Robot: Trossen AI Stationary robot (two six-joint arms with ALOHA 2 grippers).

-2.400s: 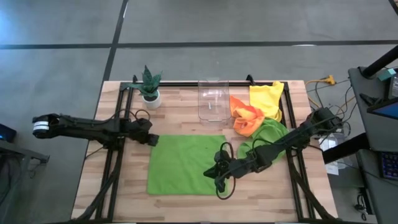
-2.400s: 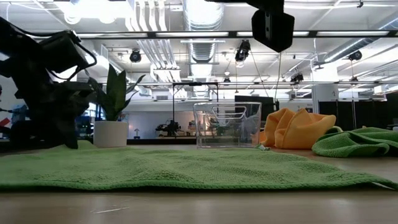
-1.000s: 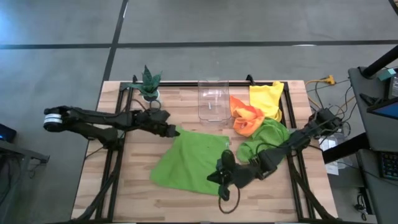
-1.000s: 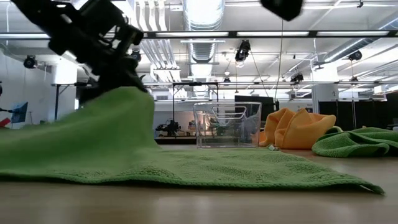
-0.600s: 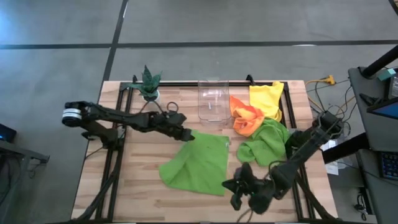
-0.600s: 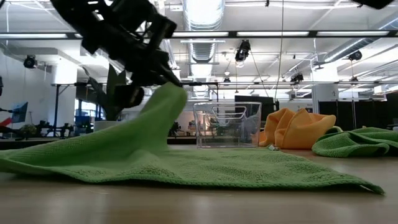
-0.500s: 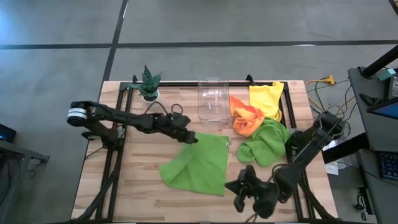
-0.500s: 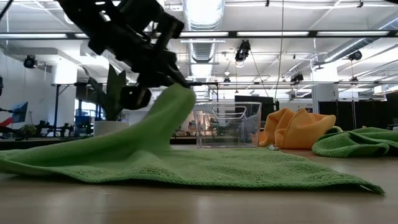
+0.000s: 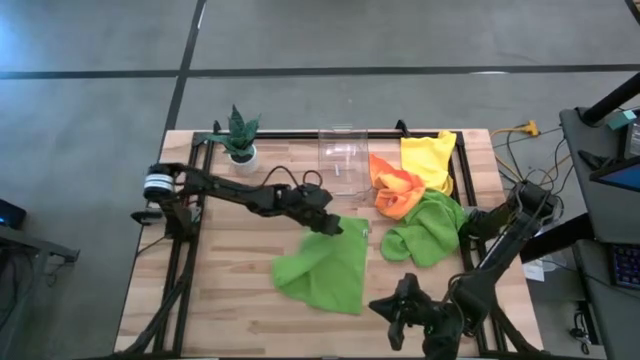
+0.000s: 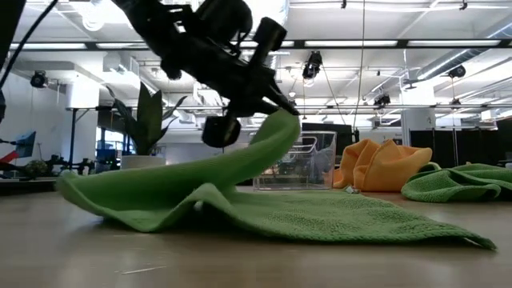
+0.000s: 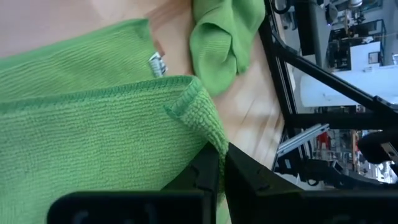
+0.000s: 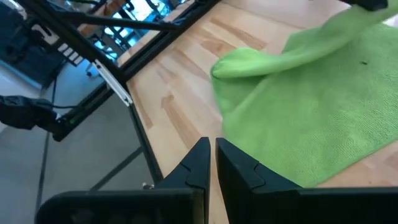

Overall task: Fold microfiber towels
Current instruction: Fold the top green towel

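A: From above we see the left gripper (image 9: pixel 333 225) reaching across the table (image 9: pixel 220 290), its fingers clamped on one corner of the green towel (image 9: pixel 325 270) spread in the middle.

B: Our left wrist view confirms that: the two dark fingers (image 11: pixel 205 174) are pinched tight on the towel's hemmed edge (image 11: pixel 112 137), with no gap between them. It also shows a small white label (image 11: pixel 156 63) on the layer beneath, which we can just make out from above.

A: The low view adds height. There the held corner (image 10: pixel 276 128) is lifted clear of the table, and the cloth slopes down from it to a rounded fold on the left side, lying over the flat part. From overhead that only reads as an uneven shape.

B: The right gripper (image 9: pixel 400 312) sits at the table's front edge, just beside the towel's near corner. In our right wrist view its fingers (image 12: pixel 202 165) are closed together and hold nothing; the towel lies beyond them.

A: The other towels are heaped at the right rear: a second green one (image 9: pixel 425 230), an orange one (image 9: pixel 395 190) and a yellow one (image 9: pixel 430 160). The low view hides the yellow one.

B: A clear bin (image 9: pixel 340 158) and a plant (image 9: pixel 240 135) stand along the back.
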